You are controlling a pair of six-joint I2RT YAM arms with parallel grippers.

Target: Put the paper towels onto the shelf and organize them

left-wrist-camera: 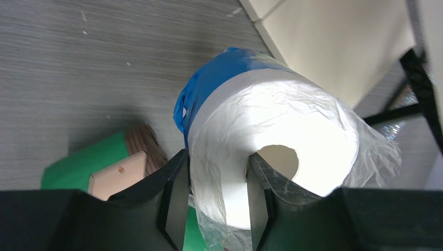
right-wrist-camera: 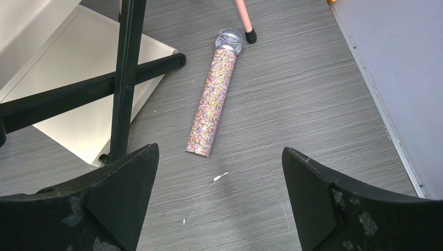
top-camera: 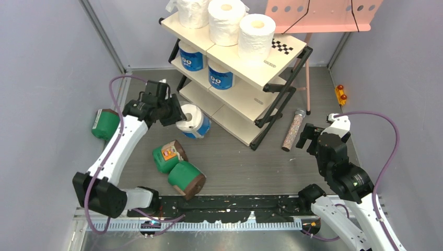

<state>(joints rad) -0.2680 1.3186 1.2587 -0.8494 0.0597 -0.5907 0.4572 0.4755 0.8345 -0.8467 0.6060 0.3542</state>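
Observation:
My left gripper (top-camera: 180,116) is shut on a blue-wrapped paper towel roll (top-camera: 194,121), one finger in its hollow core, one outside; the left wrist view shows the roll (left-wrist-camera: 271,130) clamped between the fingers (left-wrist-camera: 175,198), close to the shelf's bottom board (top-camera: 230,117). The shelf (top-camera: 251,68) holds three white rolls (top-camera: 225,21) on its top tier and two blue rolls (top-camera: 220,74) on the middle tier. Two green rolls (top-camera: 167,156) (top-camera: 187,178) lie on the floor at centre; a third (top-camera: 105,123) lies at the left wall. My right gripper (top-camera: 312,137) is open and empty above the floor.
A speckled microphone-like tube (top-camera: 292,129) lies right of the shelf, also in the right wrist view (right-wrist-camera: 214,99). A pink perforated music stand (top-camera: 324,13) stands behind the shelf. A small orange toy (top-camera: 340,94) sits by the right wall.

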